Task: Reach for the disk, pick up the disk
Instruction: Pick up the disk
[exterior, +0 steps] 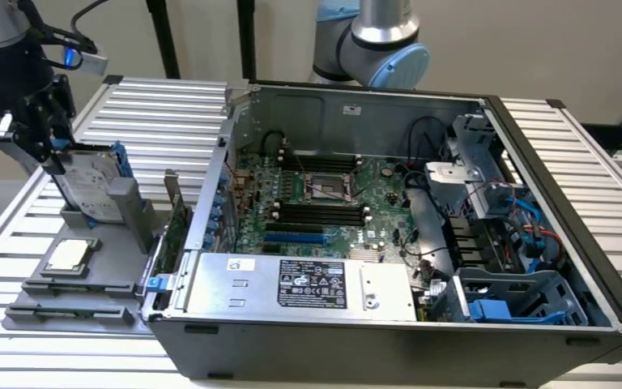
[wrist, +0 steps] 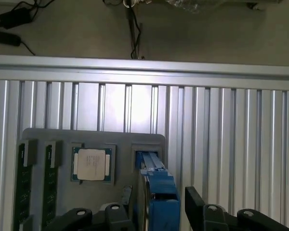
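A ribbed aluminium counter (exterior: 570, 138) fills the scene, with a pale wall behind it. On the exterior view's right stands an open computer case (exterior: 398, 348), its board and cables bare to us. On the exterior view's left, just beside the case, we see a grey tray (exterior: 30, 312) lying on the counter. A square chip (exterior: 70, 254) sits in a pocket at the tray's middle, and two memory sticks (wrist: 23, 187) lie in slots at its near end. The disk (exterior: 93, 182) stands upright on edge in a slot at the far end of the tray, its blue bracket showing along the top and side. The tool (wrist: 159, 214) hangs over the disk's top edge. From the wrist view we see its black fingers (wrist: 197, 207) standing apart, one on each side of the blue bracket, with a narrow strip of counter showing between one finger and the disk. The disk rests in its slot, not lifted.
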You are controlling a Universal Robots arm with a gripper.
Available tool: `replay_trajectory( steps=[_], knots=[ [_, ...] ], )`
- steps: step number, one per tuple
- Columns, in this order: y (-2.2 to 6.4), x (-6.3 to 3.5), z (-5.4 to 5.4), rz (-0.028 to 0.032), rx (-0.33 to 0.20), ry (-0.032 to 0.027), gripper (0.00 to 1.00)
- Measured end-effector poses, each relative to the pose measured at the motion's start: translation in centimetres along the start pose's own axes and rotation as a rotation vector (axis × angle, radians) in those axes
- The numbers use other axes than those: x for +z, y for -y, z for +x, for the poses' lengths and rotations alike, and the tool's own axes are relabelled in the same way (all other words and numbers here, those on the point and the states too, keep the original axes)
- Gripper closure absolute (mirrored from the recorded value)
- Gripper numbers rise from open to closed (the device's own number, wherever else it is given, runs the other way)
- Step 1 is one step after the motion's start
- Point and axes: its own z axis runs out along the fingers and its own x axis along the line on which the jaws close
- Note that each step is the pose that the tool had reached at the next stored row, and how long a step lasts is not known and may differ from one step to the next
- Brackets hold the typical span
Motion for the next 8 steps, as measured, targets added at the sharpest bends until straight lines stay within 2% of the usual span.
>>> replay_trajectory(
  steps=[2, 3, 8],
  knots=[
    [0.0, 0.0, 0.0, -0.0001, -0.001, 0.0, 0.49],
    [0.0, 0.01, 0.0, -0.0001, -0.002, -0.0001, 0.56],
    [0.01, 0.03, 0.0, -0.0002, -0.006, -0.0001, 0.56]
  ],
)
